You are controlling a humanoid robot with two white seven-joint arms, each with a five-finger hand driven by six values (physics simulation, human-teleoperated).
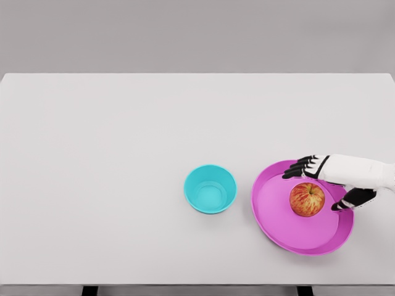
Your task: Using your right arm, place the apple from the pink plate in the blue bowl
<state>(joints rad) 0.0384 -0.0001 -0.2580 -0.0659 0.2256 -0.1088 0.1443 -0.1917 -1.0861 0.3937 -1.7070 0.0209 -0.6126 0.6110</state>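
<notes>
The bowl (pixel 210 189) stood on the desk (pixel 111 154), with the plate (pixel 302 208) just beside it at three o'clock. The apple (pixel 307 199) lay on the plate, and the right hand (pixel 333 180) reached in from three o'clock, its fingers (pixel 299 168) at the apple's twelve o'clock.

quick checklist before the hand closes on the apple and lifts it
1. Apple sits on the pink plate: ok.
2. Right hand at the apple, fingers spread beyond it, thumb nearer: ok.
3. Fingers touching the apple: cannot tell.
4. Blue bowl upright, holding nothing, left of the plate: ok.
5. Nothing on the table between plate and bowl: ok.
6. Left arm clear of the path: ok, it is out of view.
</notes>
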